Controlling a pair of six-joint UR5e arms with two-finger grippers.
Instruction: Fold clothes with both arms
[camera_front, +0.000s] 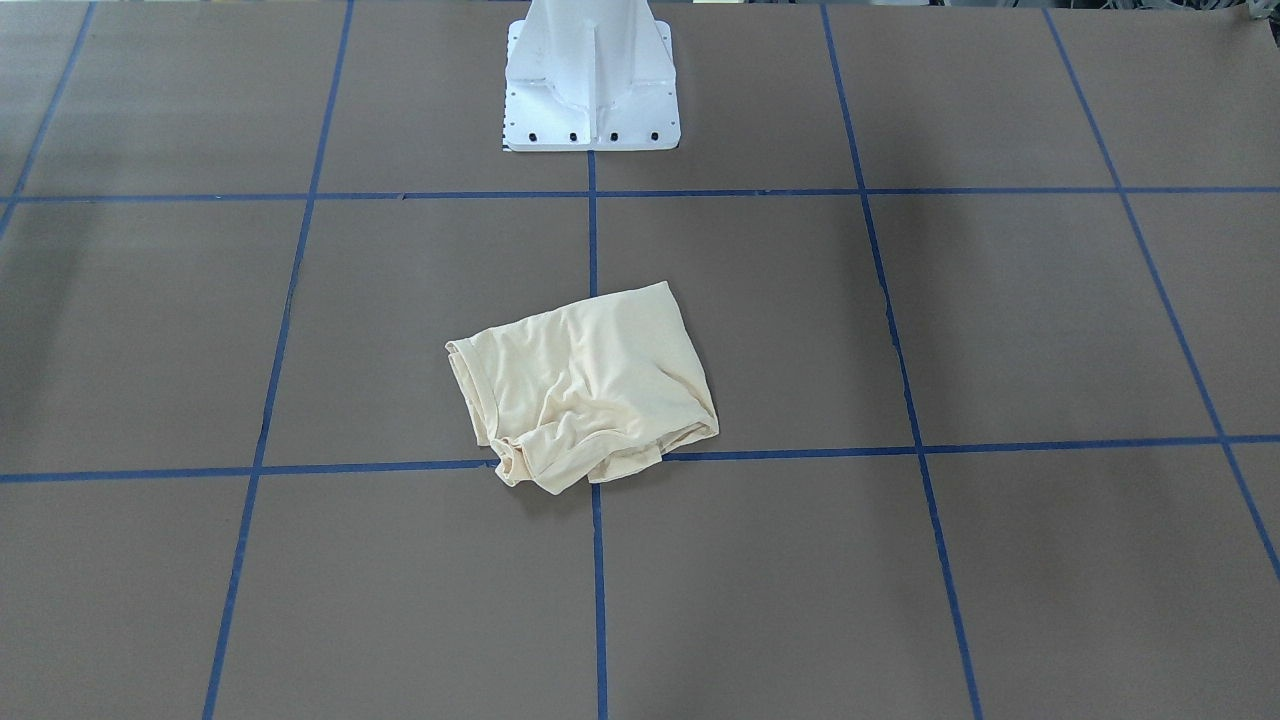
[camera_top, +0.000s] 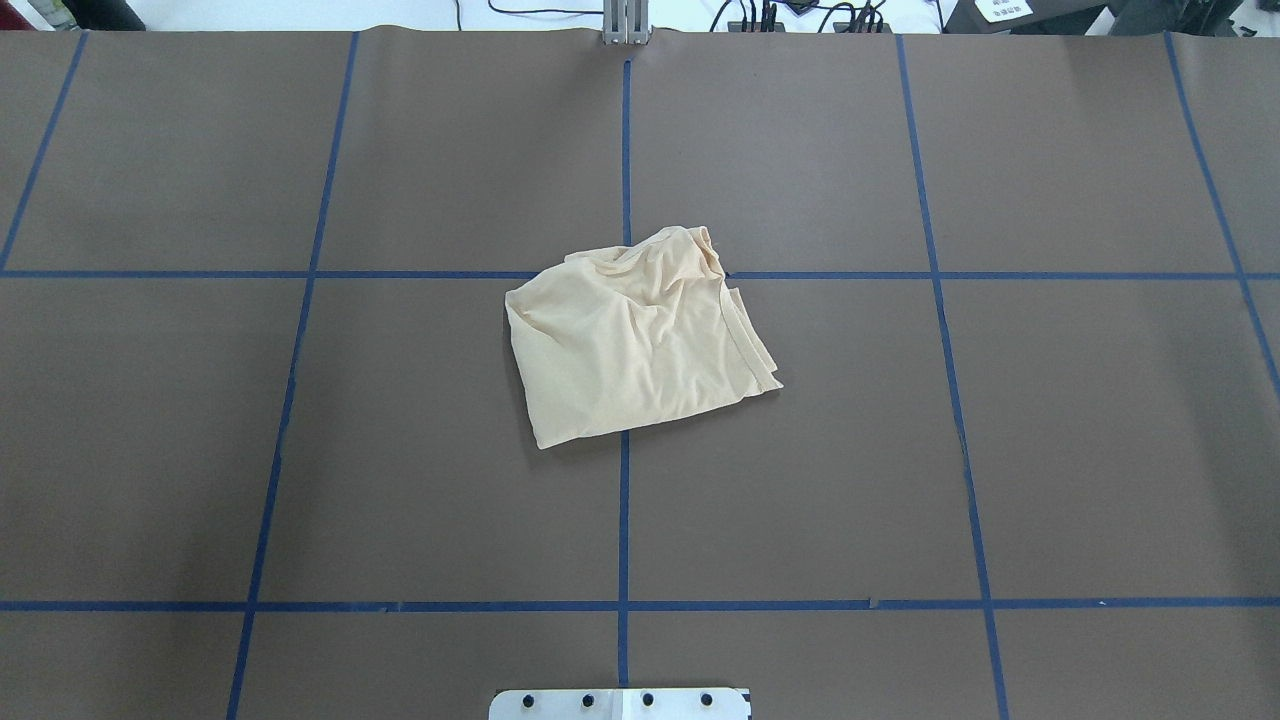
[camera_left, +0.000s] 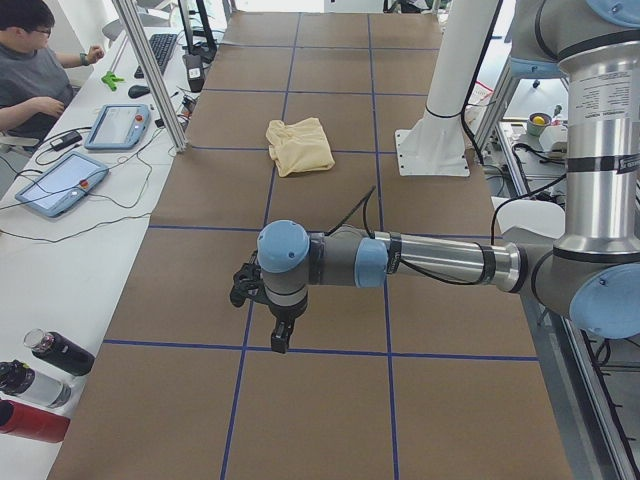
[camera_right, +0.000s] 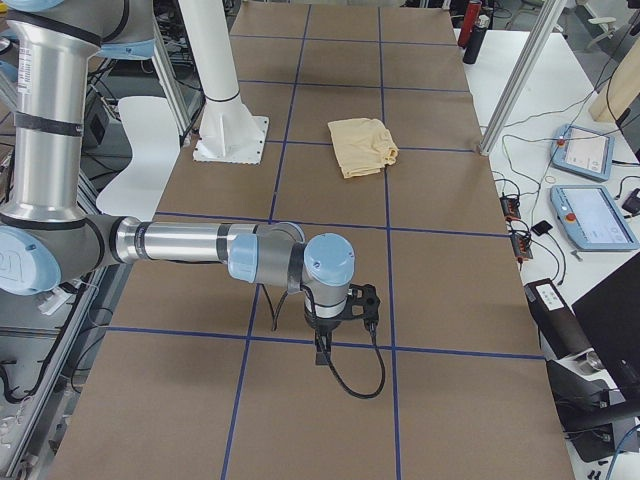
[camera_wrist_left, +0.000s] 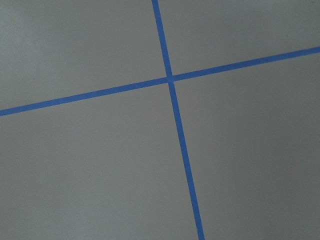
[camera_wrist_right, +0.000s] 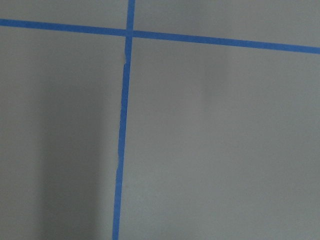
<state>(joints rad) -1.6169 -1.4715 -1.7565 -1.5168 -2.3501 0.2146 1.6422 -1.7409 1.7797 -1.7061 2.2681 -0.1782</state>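
Note:
The cream-yellow shirt (camera_front: 580, 385) lies folded into a rumpled, roughly square bundle at the table's middle, across a blue tape crossing. It also shows in the overhead view (camera_top: 635, 335) and small in both side views (camera_left: 300, 147) (camera_right: 362, 145). No print or label shows. My left gripper (camera_left: 265, 310) hangs over bare table far from the shirt, near the table's left end. My right gripper (camera_right: 345, 315) hangs over bare table near the right end. Both show only in side views, so I cannot tell whether they are open or shut. Both wrist views show only brown table and blue tape.
The white pedestal base (camera_front: 590, 80) stands at the robot's edge of the table. Blue tape lines (camera_top: 624, 500) divide the brown surface into squares. An operator (camera_left: 35, 70), tablets (camera_left: 118, 125) and bottles (camera_left: 50, 352) are on a side bench beyond the far edge.

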